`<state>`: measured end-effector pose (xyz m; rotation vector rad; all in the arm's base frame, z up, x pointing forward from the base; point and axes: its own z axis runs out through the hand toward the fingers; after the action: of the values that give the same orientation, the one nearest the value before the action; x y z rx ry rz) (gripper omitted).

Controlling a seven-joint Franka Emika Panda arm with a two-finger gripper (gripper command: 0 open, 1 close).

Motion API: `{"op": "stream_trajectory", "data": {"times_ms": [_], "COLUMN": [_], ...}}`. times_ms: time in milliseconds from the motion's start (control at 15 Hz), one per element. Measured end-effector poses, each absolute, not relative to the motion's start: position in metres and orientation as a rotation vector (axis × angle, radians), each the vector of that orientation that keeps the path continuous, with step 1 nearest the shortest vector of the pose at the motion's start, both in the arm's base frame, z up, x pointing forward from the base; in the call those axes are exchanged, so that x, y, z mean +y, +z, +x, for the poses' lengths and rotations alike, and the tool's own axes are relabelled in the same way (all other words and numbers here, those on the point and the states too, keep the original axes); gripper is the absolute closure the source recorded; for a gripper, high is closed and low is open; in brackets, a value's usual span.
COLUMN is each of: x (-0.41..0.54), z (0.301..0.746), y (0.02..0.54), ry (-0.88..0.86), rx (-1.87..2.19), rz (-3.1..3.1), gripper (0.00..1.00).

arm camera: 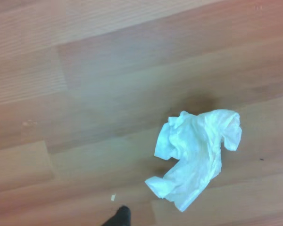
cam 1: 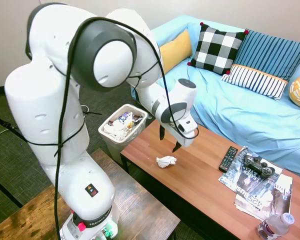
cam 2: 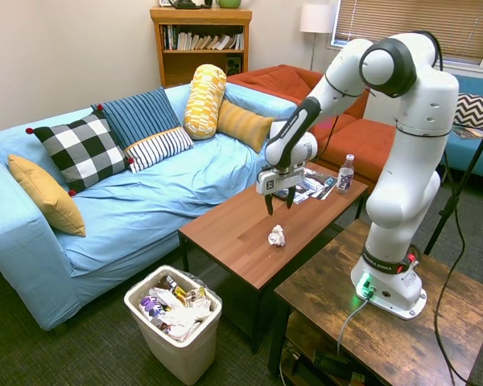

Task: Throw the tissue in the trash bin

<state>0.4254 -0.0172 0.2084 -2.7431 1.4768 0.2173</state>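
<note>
Reaching is the step in hand: the gripper [cam 1: 169,141] hangs over the coffee table [cam 1: 205,175] with its two fingers spread apart and nothing between them, above the tissue [cam 1: 166,161] and a little to one side of it. The tissue lies loose on the wood near the table's bin-side end, and the wrist view shows it as a crumpled white wad [arm camera: 195,155] off to one side of centre, not under the middle of the frame. As I judge it, the next move calls for a small sideways shift to centre over the wad, then a straight drop and a close low enough to catch thin paper. Beyond the table's end stands the trash bin [cam 1: 123,125], already holding litter, on the floor below table height. Farther along the table lie a remote [cam 1: 228,159] and magazines [cam 1: 260,187]. The fingertips are clear of the wood.
</note>
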Motion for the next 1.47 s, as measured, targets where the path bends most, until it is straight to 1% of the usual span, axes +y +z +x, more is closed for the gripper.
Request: {"op": "stream_trajectory", "data": {"times_ms": [267,600,667,933,1467], "x": [-0.017,-0.022,-0.023,-0.02,-0.014], "z": [0.418,0.419,0.419,0.415,0.417], "y": [0.151,0.111,0.105,0.086,0.083], "ry": [0.285,0.309,0.305,0.302,0.27], "rx": [1.514,1.557,1.562,1.574,1.571], "rz": [-2.722,-2.689,-2.684,-2.669,-2.661], "gripper": [0.0,0.0,1.0,1.0,1.0]}}
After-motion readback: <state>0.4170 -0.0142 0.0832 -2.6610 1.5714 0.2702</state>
